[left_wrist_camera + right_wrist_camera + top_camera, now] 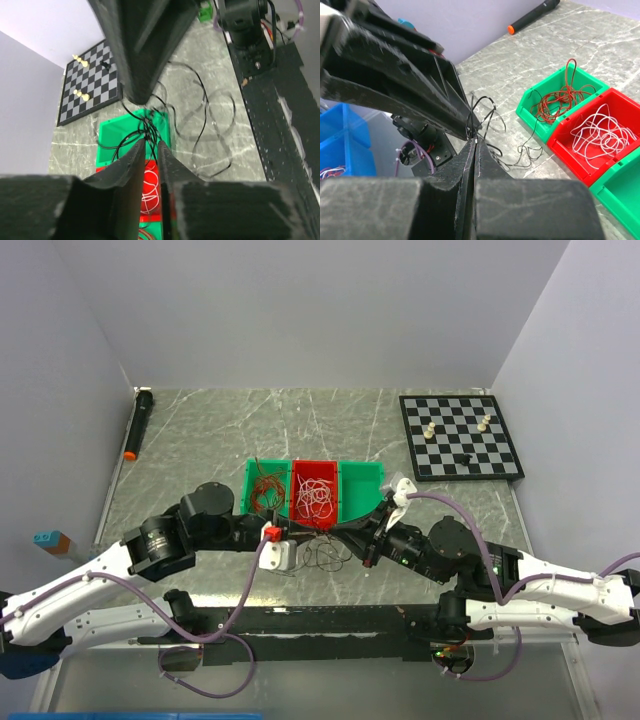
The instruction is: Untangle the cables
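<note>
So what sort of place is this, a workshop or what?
Probably a robot lab test cell, not a workshop: a marble-look table boxed in by plain white walls, two robot arms bolted to its edge, and props laid out: cables in bins, a chessboard.

Thin black cables [328,556], loose, looped

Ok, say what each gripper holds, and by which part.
Right gripper pinches the black cables where several strands bunch. Left gripper: same strands enter its jaws; hold cannot be told.
</note>
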`<state>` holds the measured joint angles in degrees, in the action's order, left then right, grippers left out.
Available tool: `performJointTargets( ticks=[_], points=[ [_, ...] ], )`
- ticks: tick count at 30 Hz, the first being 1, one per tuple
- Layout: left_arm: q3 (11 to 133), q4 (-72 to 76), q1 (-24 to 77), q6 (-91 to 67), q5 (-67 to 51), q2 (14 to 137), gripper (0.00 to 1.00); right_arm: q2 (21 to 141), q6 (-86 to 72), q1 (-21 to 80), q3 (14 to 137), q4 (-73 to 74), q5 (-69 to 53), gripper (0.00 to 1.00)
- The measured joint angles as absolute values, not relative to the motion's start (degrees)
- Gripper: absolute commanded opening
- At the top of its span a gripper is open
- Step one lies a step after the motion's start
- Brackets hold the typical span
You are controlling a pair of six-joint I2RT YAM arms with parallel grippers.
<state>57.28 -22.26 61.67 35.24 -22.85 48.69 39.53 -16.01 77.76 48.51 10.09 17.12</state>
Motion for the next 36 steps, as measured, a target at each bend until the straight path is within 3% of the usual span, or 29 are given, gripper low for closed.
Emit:
performJointTargets(
  ticks=[8, 9, 11, 15, 17, 22, 36],
  points=[
    [54.50, -23.09, 61.67, 37.95, -23.00, 48.07, 0.08, 39.44, -16.03, 77.76, 48.51, 9.39, 16.62, 0.00],
    [54.35, -22.90, 61.67, 37.91, -22.90, 48.07, 0.10, 39.62, -16.03, 77.76, 48.51, 9.19, 16.40, 0.00],
    [53.95, -21.65, 61.67, 37.71, -22.44, 48.07, 0.31, 40.25, -16.05, 77.76, 48.51, 8.62, 15.94, 0.00],
    [53.60, -19.16, 61.56, 36.40, -21.06, 47.92, 0.39, 41.10, -16.49, 77.76, 48.29, 7.64, 15.29, 0.00],
    [53.60, -18.33, 61.39, 35.97, -20.73, 47.75, 0.36, 41.12, -16.80, 77.76, 48.18, 7.25, 15.16, 0.00],
    [53.60, -17.28, 60.93, 35.42, -20.71, 47.62, 0.01, 41.06, -17.10, 77.76, 48.18, 6.79, 14.98, 0.00],
    [53.60, -17.10, 59.79, 37.52, -21.76, 47.03, 0.01, 34.89, -17.15, 77.76, 45.87, 11.88, 20.18, 0.00]
  ],
)
